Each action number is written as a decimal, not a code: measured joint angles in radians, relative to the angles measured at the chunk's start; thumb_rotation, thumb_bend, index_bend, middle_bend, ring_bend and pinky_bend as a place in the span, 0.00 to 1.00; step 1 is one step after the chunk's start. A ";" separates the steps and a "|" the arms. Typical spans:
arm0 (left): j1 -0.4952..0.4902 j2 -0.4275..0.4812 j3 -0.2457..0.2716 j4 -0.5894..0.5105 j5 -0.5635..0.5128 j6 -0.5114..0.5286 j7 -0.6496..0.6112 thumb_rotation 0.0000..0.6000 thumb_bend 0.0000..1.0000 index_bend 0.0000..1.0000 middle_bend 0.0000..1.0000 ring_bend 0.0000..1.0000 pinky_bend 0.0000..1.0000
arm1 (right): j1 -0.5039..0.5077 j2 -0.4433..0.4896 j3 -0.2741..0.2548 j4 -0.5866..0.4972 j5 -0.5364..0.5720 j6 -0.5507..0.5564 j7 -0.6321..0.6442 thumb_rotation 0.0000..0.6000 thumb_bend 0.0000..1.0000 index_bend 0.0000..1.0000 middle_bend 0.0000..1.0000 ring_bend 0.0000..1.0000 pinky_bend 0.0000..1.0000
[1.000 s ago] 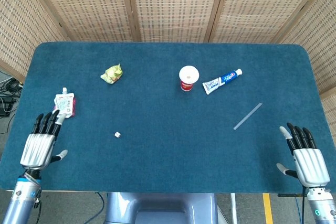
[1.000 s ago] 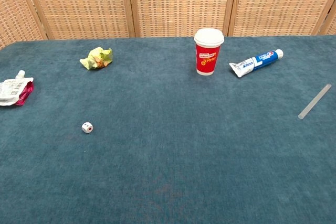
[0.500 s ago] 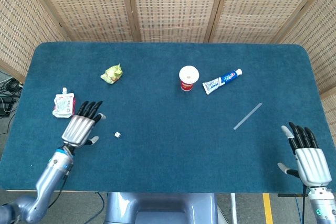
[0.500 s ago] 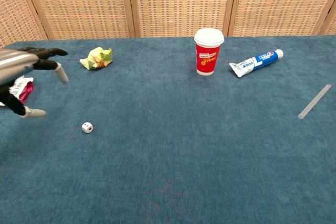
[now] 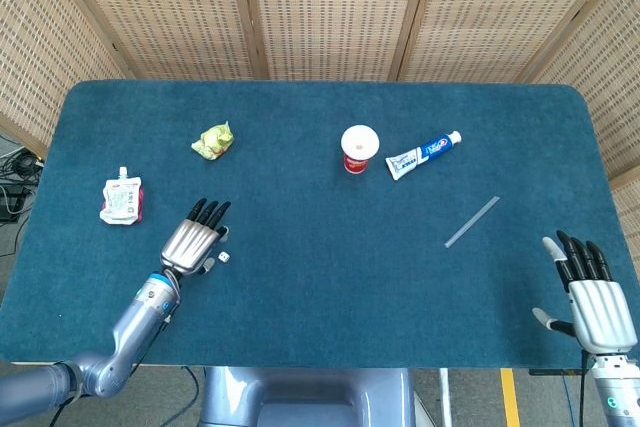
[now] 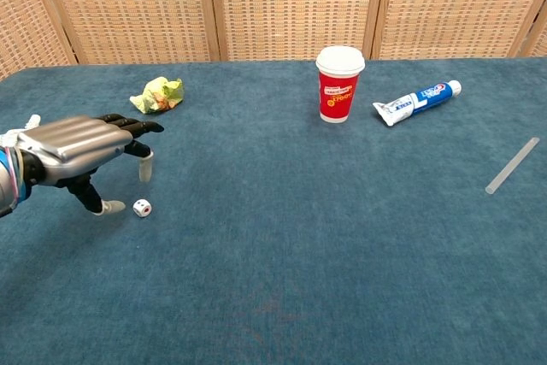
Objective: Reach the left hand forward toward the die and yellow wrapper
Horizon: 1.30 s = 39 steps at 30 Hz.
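While the left hand (image 5: 194, 240) is hovering palm-down with fingers spread and holding nothing, the die (image 5: 224, 257) is lying just beside its thumb, toward the tabletop's (image 5: 320, 297) front-left part. Further back, the yellow wrapper (image 5: 213, 140) is sitting well beyond the fingertips. At the front-right corner, the right hand (image 5: 592, 299) is hovering, released
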 measured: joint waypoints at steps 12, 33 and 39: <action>-0.022 -0.037 0.017 0.028 -0.037 -0.003 0.017 1.00 0.30 0.47 0.00 0.00 0.00 | -0.001 0.002 0.001 -0.001 -0.004 0.006 0.008 1.00 0.09 0.00 0.00 0.00 0.00; -0.047 -0.044 0.037 0.024 -0.061 0.004 0.021 1.00 0.38 0.57 0.00 0.00 0.00 | -0.004 0.002 0.004 0.004 -0.011 0.022 0.028 1.00 0.09 0.00 0.00 0.00 0.00; -0.049 -0.011 0.023 -0.022 -0.045 0.034 0.007 1.00 0.37 0.57 0.00 0.00 0.00 | -0.005 0.003 0.005 0.004 -0.009 0.022 0.031 1.00 0.09 0.00 0.00 0.00 0.00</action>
